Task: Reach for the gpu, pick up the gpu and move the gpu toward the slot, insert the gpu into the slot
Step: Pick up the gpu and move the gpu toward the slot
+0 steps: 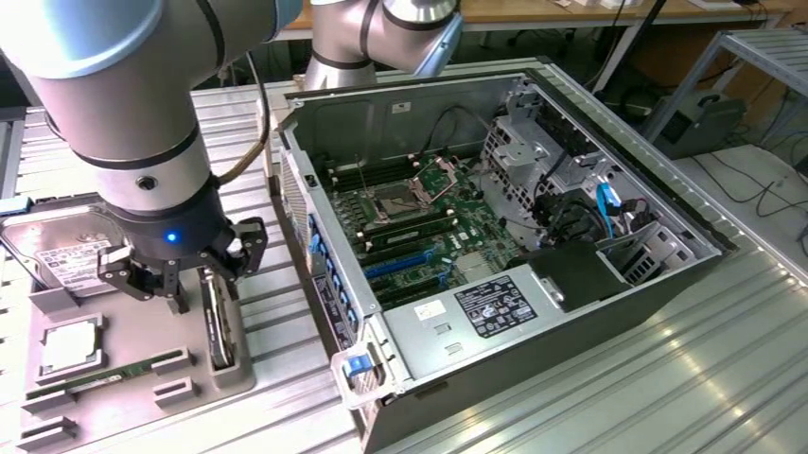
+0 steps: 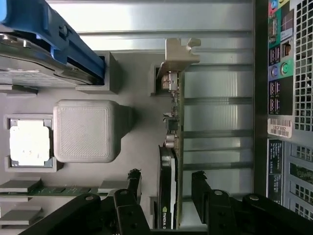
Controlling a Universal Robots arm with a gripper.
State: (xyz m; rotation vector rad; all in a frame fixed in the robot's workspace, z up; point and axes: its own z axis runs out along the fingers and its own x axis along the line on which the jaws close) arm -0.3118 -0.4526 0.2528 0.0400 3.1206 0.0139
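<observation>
From the exterior view's left, a hard drive (image 1: 63, 253), a processor chip (image 1: 70, 345) and a green memory stick (image 1: 112, 372) are lying in a grey holder (image 1: 127, 326) on the ridged metal tabletop (image 1: 657, 378). At the holder's end toward the exterior view's right, the gpu (image 1: 222, 326) is standing on its long edge in a groove. The end effector (image 1: 200, 284) is hanging directly over it with its jaws apart. In the wrist view, the black fingers (image 2: 133, 181) are flanking the gpu (image 2: 173, 147), one on each side, with a gap showing on both sides. The silver bracket (image 2: 178, 56) is sitting at the card's far end. Further right, an open computer case (image 1: 378, 123) is lying on the tabletop, exposing a green motherboard (image 1: 470, 216). The blue slot (image 1: 407, 262) is running across this board, well apart from the gpu.
</observation>
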